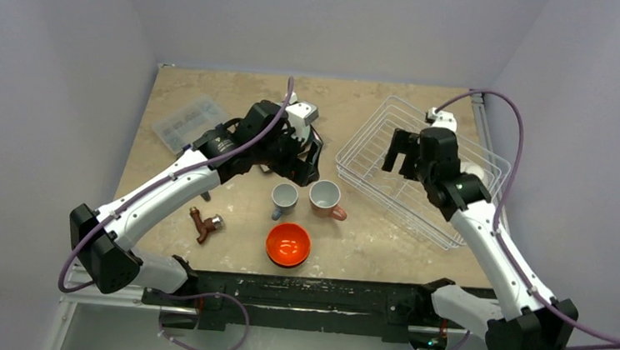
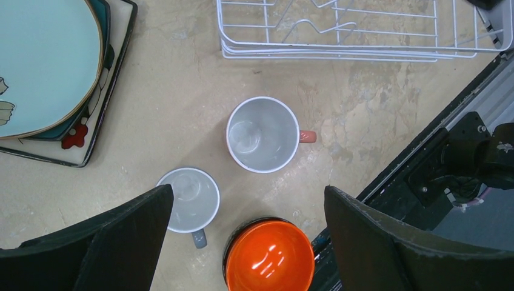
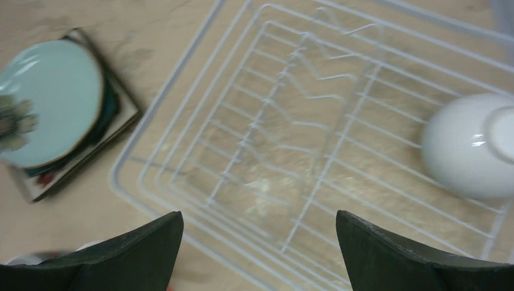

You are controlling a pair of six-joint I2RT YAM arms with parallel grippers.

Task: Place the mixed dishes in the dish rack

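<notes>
No writing, brand or number is readable. The round teal plate bears only a painted motif; a pale mark on the left arm is too blurred.

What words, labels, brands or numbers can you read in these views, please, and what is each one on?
None can be read in any view.
Left arm: a small pale mark on a dark link, too small to read.
Teal plate and square plate: flower pattern only, no words.
Pink mug, blue mug, orange bowl, white bowl, rack: no lettering shows.
</notes>
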